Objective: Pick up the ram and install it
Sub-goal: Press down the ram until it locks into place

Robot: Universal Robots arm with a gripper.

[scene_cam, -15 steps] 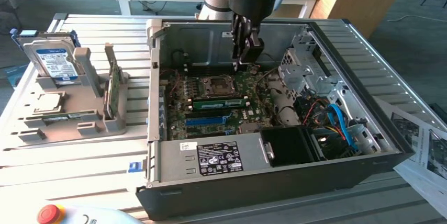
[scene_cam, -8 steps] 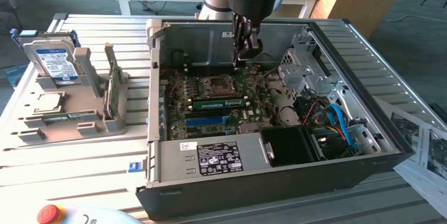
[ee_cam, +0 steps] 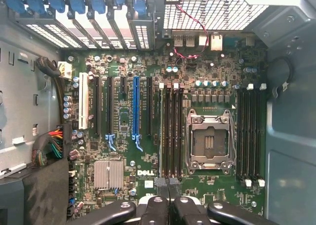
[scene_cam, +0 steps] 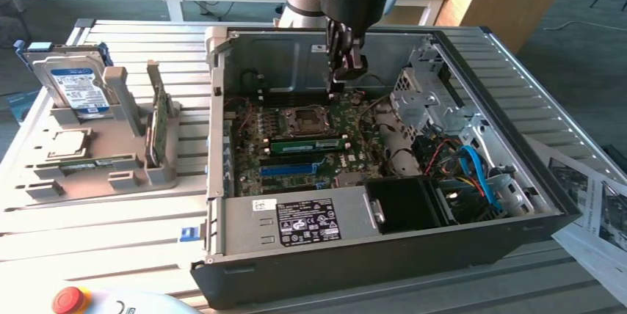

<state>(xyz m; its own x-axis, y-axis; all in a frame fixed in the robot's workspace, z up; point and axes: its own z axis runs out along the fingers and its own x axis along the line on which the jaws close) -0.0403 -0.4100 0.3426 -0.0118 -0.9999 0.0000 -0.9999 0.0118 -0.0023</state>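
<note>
Exterior view: slatted metal counter carrying an open computer case, laid on its side with the circuit board facing up. The arm reaches in from above. The tool hangs inside the case over the far part of the board, its fingers drawn together with nothing seen between them. The ram stick, green with a white sticker, stands on edge in a board slot between the processor socket and the long blue slot. It is apart from the tool and nearer the camera; whether it is pressed fully home cannot be told. A power supply with a label sits at the near wall, and blue cables lie at the exterior view's right. To the exterior view's left of the case is a grey holder with a hard drive upright and a broader green card on edge. A red button sits at the near edge. Wrist view: the tool has its fingers closed against each other, tips over one end of a group of black memory slots. This group lies between the processor socket and the long blue slot. A second group of black slots lies beyond the socket. Also listed: silver heat sink, red wire, row of blue clips.
</note>
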